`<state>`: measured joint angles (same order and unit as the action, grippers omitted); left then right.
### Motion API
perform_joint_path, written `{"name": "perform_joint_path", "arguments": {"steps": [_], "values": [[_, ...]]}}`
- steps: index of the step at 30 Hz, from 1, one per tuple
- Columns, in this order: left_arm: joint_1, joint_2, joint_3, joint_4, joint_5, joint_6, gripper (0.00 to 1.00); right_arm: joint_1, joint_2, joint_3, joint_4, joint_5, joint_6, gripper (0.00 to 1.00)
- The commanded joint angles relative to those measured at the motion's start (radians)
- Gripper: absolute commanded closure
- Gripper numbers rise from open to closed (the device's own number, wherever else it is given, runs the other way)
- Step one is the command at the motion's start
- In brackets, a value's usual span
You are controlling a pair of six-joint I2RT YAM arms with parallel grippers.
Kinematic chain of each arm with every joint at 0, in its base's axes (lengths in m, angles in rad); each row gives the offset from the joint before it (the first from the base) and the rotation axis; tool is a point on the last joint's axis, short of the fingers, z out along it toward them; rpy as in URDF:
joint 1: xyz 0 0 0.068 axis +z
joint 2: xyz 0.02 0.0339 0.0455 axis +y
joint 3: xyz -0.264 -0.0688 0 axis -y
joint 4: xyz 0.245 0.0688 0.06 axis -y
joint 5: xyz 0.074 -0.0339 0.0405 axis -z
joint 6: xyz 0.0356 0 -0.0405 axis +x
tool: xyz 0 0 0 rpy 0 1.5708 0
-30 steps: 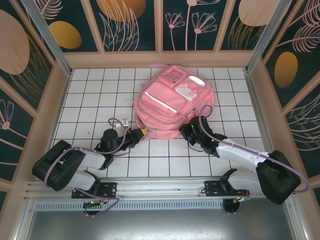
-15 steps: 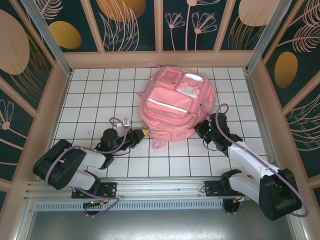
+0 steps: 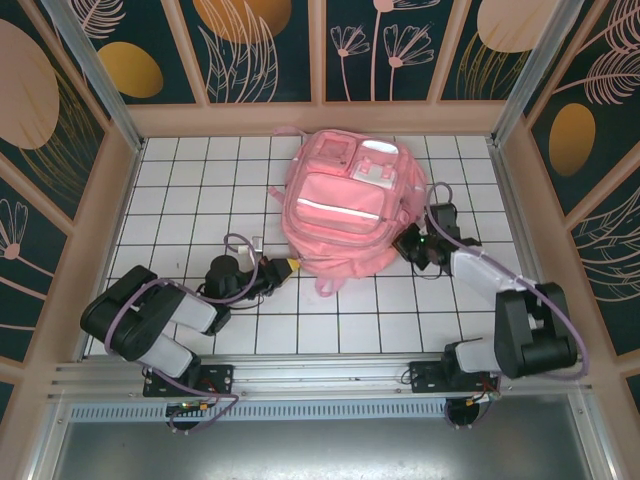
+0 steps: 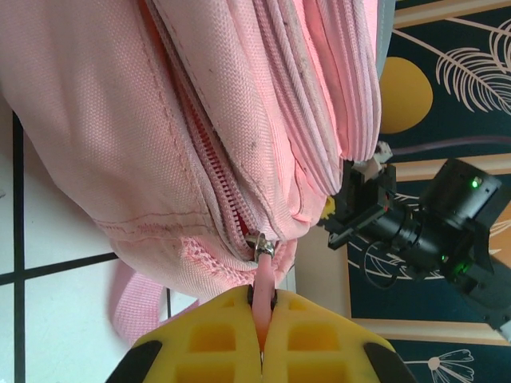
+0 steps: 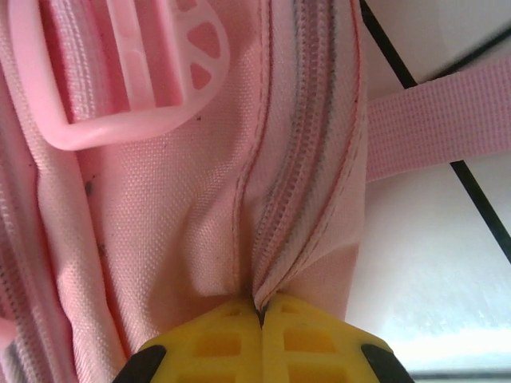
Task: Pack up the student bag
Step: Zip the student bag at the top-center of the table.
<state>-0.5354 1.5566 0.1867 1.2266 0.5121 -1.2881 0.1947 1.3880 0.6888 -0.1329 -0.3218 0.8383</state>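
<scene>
The student bag [image 3: 345, 205], a big pink backpack with silvery strips, lies flat at the back middle of the tiled table. At the bag's near left corner, my left gripper [image 3: 289, 266] is shut on the pink zip pull [image 4: 263, 279]. The metal slider [image 4: 264, 249] sits just beyond its yellow fingers [image 4: 215, 335], at the end of a zip that gapes a little. My right gripper [image 3: 407, 243] is at the bag's near right corner. There the right gripper [image 5: 261, 309] is shut on a fold of pink fabric beside a closed zip [image 5: 307, 152].
A pink plastic buckle [image 5: 120, 80] and a strap [image 5: 439, 132] lie close to the right fingers. A loose strap [image 3: 322, 286] trails from the bag's near edge. Wooden walls [image 3: 515, 190] box in the white tiled table [image 3: 180, 190], with free tiles left of the bag.
The right arm has swung right and back, pulling the bag's near right corner with it. The bag has turned from slanted to nearly straight. The left gripper has barely moved.
</scene>
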Motion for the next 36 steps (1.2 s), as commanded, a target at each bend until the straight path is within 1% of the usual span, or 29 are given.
{"name": "perform_joint_path", "arguments": {"steps": [1, 2, 3, 5, 7, 8, 10, 11, 12, 14, 16, 19, 22, 26, 31, 34, 35, 36], "values": [[0.025, 0.029, -0.009, 0.065, -0.085, -0.005, 1.0, -0.099, 0.085, 0.106, 0.075, 0.252, -0.054, 0.94], [0.022, 0.041, 0.0, 0.071, -0.082, -0.007, 1.0, -0.103, 0.107, 0.128, 0.072, 0.246, -0.054, 0.92], [0.019, 0.057, 0.012, 0.078, -0.08, -0.01, 1.0, -0.104, 0.129, 0.158, 0.057, 0.248, -0.058, 0.88], [0.017, 0.09, 0.038, 0.091, -0.073, -0.017, 1.0, -0.092, 0.133, 0.197, 0.021, 0.272, -0.061, 0.7], [0.017, 0.123, 0.073, 0.104, -0.063, -0.026, 1.0, -0.055, 0.076, 0.201, -0.022, 0.355, -0.072, 0.5], [0.017, 0.135, 0.09, 0.107, -0.057, -0.028, 1.0, -0.035, 0.043, 0.203, -0.052, 0.408, -0.076, 0.45], [0.017, 0.151, 0.13, 0.108, -0.042, -0.033, 1.0, 0.011, -0.049, 0.185, -0.108, 0.492, -0.076, 0.4], [0.017, 0.152, 0.143, 0.108, -0.036, -0.035, 1.0, 0.029, -0.094, 0.166, -0.119, 0.497, -0.071, 0.4], [0.017, 0.182, 0.153, 0.109, -0.032, -0.036, 1.0, 0.051, -0.147, 0.134, -0.115, 0.471, -0.057, 0.4], [0.017, 0.191, 0.164, 0.111, -0.028, -0.04, 1.0, 0.096, -0.219, 0.074, -0.09, 0.369, -0.015, 0.4], [0.016, 0.197, 0.164, 0.118, -0.026, -0.044, 1.0, 0.156, -0.251, 0.024, -0.066, 0.279, 0.073, 0.4], [0.011, 0.2, 0.159, 0.131, -0.024, -0.051, 1.0, 0.255, -0.248, -0.056, 0.061, 0.185, 0.21, 0.4], [0.003, 0.195, 0.151, 0.129, -0.029, -0.048, 1.0, 0.335, -0.185, -0.088, 0.194, 0.143, 0.32, 0.39], [-0.008, 0.19, 0.142, 0.136, -0.037, -0.049, 1.0, 0.438, -0.061, -0.035, 0.303, 0.134, 0.379, 0.39], [-0.017, 0.183, 0.136, 0.139, -0.043, -0.05, 1.0, 0.493, 0.035, -0.004, 0.366, 0.17, 0.426, 0.41], [-0.023, 0.182, 0.135, 0.145, -0.043, -0.051, 1.0, 0.51, 0.077, 0.004, 0.383, 0.19, 0.449, 0.49], [-0.023, 0.181, 0.134, 0.147, -0.044, -0.052, 1.0, 0.514, 0.084, 0.009, 0.373, 0.208, 0.45, 0.53], [-0.024, 0.178, 0.132, 0.15, -0.043, -0.052, 1.0, 0.518, 0.089, 0.015, 0.357, 0.229, 0.45, 0.6]]}}
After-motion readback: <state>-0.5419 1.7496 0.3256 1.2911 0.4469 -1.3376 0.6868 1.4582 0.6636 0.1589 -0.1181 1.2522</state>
